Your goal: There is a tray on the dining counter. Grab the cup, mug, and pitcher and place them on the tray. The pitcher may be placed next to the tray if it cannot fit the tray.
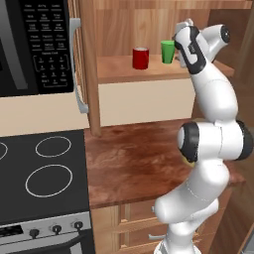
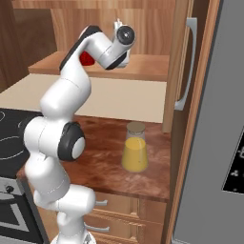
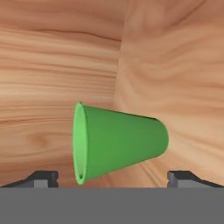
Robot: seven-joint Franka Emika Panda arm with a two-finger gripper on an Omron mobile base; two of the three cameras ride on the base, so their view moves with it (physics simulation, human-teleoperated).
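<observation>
Arm: raised, reaching to the far shelf [image 1: 119,69]
Gripper [image 3: 113,176]: fingers spread wide, either side of the cup [image 3: 118,142], not touching
Cup: upright on shelf, right of the mug [image 1: 141,58]
Right base view: the pitcher [image 2: 135,153] stands on the near counter [image 2: 105,147]

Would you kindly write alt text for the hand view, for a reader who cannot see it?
A bright green cup appears sideways in the rolled view, its open mouth toward the left, against light wood panels. The end effector is open, with one dark fingertip at each lower corner, and the cup lies ahead between them, not yet gripped.
</observation>
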